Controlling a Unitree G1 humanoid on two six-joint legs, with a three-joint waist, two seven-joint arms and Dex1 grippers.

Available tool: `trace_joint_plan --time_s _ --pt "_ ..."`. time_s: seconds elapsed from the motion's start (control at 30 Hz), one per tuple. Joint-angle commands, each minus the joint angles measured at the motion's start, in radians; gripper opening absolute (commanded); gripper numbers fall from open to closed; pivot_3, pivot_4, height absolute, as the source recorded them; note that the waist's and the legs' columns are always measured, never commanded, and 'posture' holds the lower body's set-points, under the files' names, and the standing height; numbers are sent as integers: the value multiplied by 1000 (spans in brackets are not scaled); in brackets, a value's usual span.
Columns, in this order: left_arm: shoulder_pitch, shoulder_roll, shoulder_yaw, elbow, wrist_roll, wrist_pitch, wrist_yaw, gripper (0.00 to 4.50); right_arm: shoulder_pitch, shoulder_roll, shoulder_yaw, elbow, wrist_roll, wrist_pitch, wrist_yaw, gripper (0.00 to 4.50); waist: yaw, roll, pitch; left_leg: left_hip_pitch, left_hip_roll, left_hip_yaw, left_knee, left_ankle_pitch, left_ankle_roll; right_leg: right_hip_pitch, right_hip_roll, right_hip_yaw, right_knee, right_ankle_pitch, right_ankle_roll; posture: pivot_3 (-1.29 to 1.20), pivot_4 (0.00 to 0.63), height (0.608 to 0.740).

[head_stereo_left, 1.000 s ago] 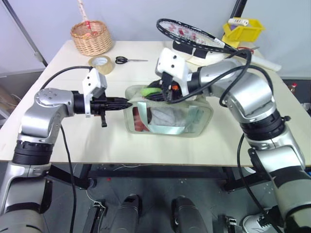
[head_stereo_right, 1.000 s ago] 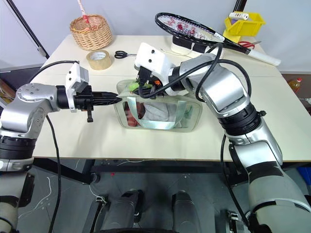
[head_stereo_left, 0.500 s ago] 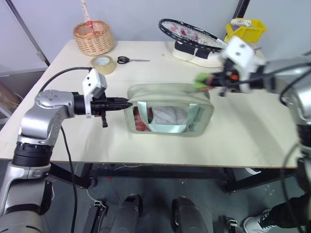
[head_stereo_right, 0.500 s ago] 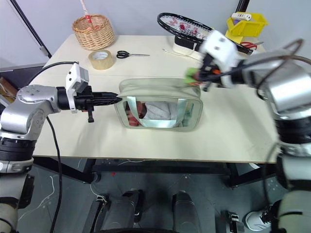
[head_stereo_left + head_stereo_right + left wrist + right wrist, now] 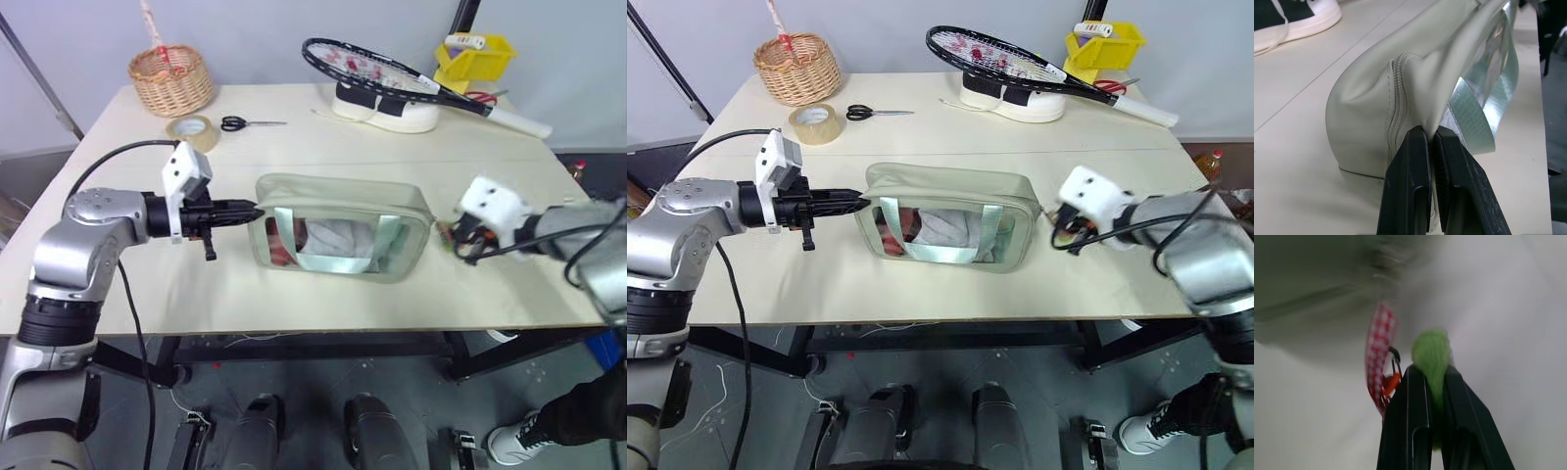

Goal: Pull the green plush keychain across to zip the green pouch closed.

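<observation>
The green pouch [image 5: 340,227] lies on its side near the front edge of the desk [image 5: 294,127], its clear window and pale straps facing the robot, its top seam looking drawn shut along its length. The left pincer [image 5: 1432,142] is clamped on a pinch of the pouch's soft fabric at the end beside the zipper [image 5: 1396,115], most likely to anchor the bag so that a pull on the slider moves the zip and not the whole pouch. The right pincer [image 5: 1432,374] sits just past the pouch's opposite end, low over the desk, its two black fingers [image 5: 1406,401] pressed together on the green plush keychain [image 5: 1432,352], so the charm serves as the pull tab. The keychain is a small fuzzy lime tuft; beside it hang a red-and-white checked ribbon [image 5: 1377,347] and a small orange clip [image 5: 1391,382]. The pouch is matte sage cloth, rounded at the corners, with fine stitched zipper teeth. Behind the pouch lie a roll of tape [image 5: 192,129], scissors [image 5: 245,123], a wicker basket [image 5: 171,78] and a racket [image 5: 382,73] resting on a white shoe [image 5: 384,108].
</observation>
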Motion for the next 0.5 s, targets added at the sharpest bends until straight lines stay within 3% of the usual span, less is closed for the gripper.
trace_joint_plan --time_s 0.03,0.33,0.43,0.5 --pt "1 14 38 -22 -17 26 26 0 32 33 15 -79 -13 33 -29 17 1 0 0 0 0 0 0 0 0 0 0 0 0 0 0 0 150 659" --pt "18 4 31 -57 -35 42 44 0 44 44 1 -69 -27 39 -22 17 3 0 0 1 0 -1 0 0 0 2 0 -1 0 0 0 0 150 659" --pt "19 6 33 -60 -38 44 46 0 -7 54 -75 -81 54 126 8 1111 3 0 0 1 0 -1 0 0 0 2 0 -1 0 0 0 0 150 659" --pt "19 10 36 -65 -44 48 48 0 -67 73 -177 -57 145 182 33 2100 3 0 0 0 0 -1 1 0 0 2 0 -1 0 0 0 0 150 659"
